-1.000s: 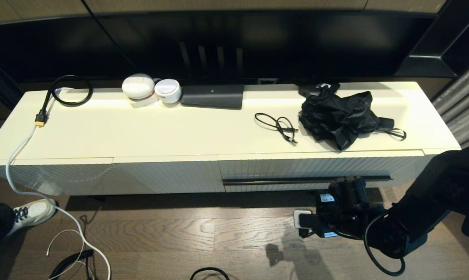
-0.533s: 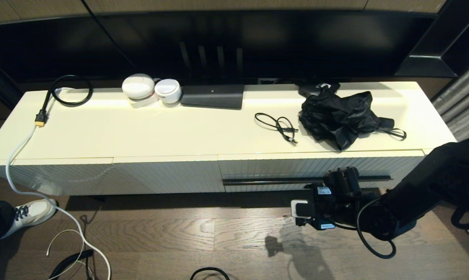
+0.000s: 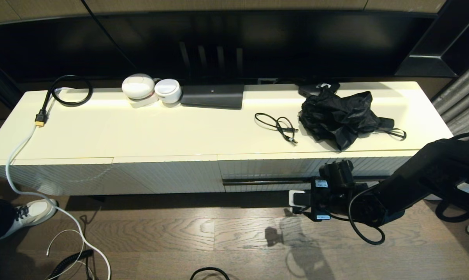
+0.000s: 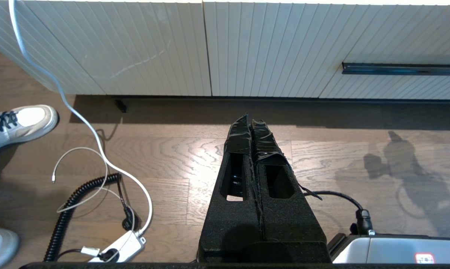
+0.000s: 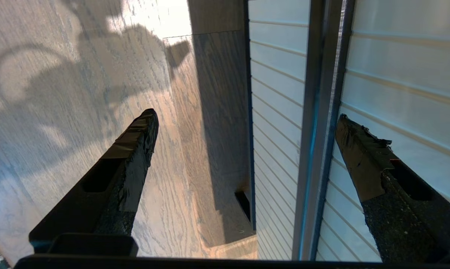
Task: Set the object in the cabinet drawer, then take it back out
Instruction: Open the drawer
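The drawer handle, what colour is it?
Black; the handle is a thin bar on the cream drawer, clearest in the left wrist view.

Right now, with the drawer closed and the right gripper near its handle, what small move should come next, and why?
Probably ease the right gripper forward a little, then close it on the black bar handle. The cabinet drawer is shut. The gripper is open, and the bar already runs between its fingers but nearer one of them, with nothing gripped yet. The left gripper is shut, parked low above the floor.
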Robot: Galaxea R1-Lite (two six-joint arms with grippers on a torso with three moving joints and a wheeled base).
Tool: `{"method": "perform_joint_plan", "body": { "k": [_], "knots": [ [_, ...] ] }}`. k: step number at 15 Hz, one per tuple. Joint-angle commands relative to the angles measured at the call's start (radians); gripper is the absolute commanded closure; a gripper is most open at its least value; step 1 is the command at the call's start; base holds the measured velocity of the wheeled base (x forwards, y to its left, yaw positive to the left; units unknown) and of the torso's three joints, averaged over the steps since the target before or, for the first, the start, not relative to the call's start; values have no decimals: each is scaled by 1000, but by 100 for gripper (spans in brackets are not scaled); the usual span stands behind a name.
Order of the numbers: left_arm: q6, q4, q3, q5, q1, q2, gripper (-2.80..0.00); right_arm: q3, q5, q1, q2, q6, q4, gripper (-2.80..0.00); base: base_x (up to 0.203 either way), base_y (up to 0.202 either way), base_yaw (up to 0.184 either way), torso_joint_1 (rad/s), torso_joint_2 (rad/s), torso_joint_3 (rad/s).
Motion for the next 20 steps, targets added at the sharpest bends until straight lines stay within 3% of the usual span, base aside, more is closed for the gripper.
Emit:
{"method": "perform_joint_plan", "body": {
  "k": [1, 20],
  "knots": [
    [0, 0, 0, 0, 0, 0, 0, -34, 0, -3, 19, -8, 9, -280, 0, 0, 0, 0, 0, 0],
    [0, 0, 0, 0, 1, 0, 0, -126, 0, -5, 97, -8, 36, -280, 0, 0, 0, 0, 0, 0]
  ]
}}
